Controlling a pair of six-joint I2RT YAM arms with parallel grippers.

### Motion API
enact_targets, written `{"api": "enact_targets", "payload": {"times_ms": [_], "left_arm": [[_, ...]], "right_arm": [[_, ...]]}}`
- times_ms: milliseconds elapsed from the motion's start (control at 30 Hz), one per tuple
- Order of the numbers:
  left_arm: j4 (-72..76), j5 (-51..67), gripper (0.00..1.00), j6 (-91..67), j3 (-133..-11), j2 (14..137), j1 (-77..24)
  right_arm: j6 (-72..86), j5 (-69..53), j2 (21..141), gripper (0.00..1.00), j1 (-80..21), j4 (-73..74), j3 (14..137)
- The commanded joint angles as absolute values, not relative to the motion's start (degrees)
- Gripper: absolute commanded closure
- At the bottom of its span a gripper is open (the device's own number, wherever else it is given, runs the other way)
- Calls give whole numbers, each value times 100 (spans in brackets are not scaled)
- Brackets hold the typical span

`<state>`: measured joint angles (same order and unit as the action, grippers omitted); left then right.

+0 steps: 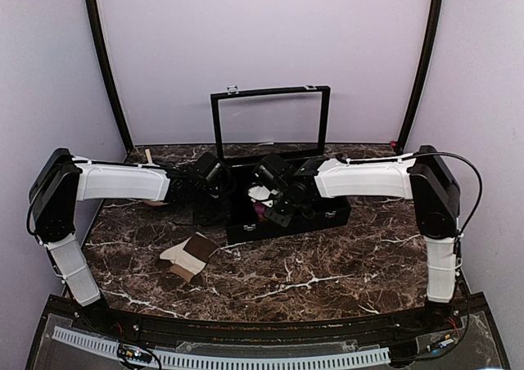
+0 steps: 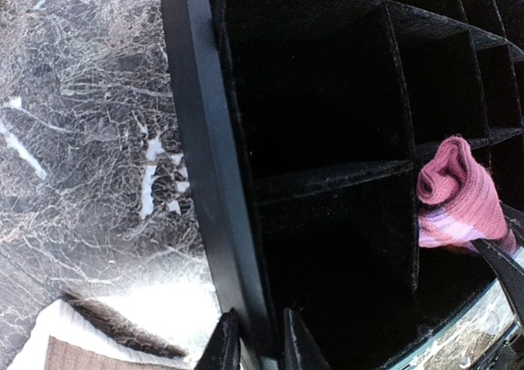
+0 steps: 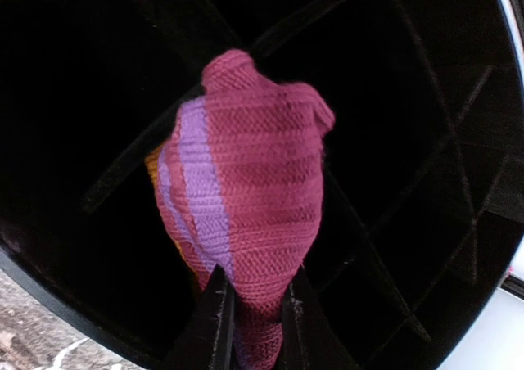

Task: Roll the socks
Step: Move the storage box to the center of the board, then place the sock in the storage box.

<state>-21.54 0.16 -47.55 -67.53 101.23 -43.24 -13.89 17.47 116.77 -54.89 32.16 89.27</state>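
Note:
The magenta-pink sock (image 3: 254, 190), a bundle with a lilac stripe, hangs over the compartments of the black case (image 3: 409, 100). My right gripper (image 3: 254, 329) is shut on its lower end. The sock also shows in the left wrist view (image 2: 458, 191) and as a small pink spot in the top view (image 1: 260, 212) under my right gripper (image 1: 274, 200). My left gripper (image 2: 259, 345) is shut on the case's left wall (image 2: 205, 165), one finger on each side; in the top view it (image 1: 214, 182) is at the case's left end. The cream-beige sock (image 1: 190, 255) lies folded on the table in front of the case, away from both grippers.
The case (image 1: 327, 216) stands mid-table with its framed lid (image 1: 270, 124) upright behind it. Its inside is split into several dark compartments (image 2: 319, 100). The marble table (image 1: 327, 272) has purple walls on three sides. The cream sock's edge shows in the left wrist view (image 2: 90, 337).

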Motion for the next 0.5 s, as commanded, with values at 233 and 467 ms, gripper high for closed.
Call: {"api": "enact_targets", "payload": {"times_ms": [233, 467], "left_arm": [[-2197, 850, 95, -4239, -6669, 9776, -4559], [-2288, 733, 95, -4171, -6687, 9748, -4558]], "right_arm": [[-682, 721, 12410, 100, -5189, 5272, 10342], [-607, 345, 12820, 100, -4886, 5950, 10928]]}}
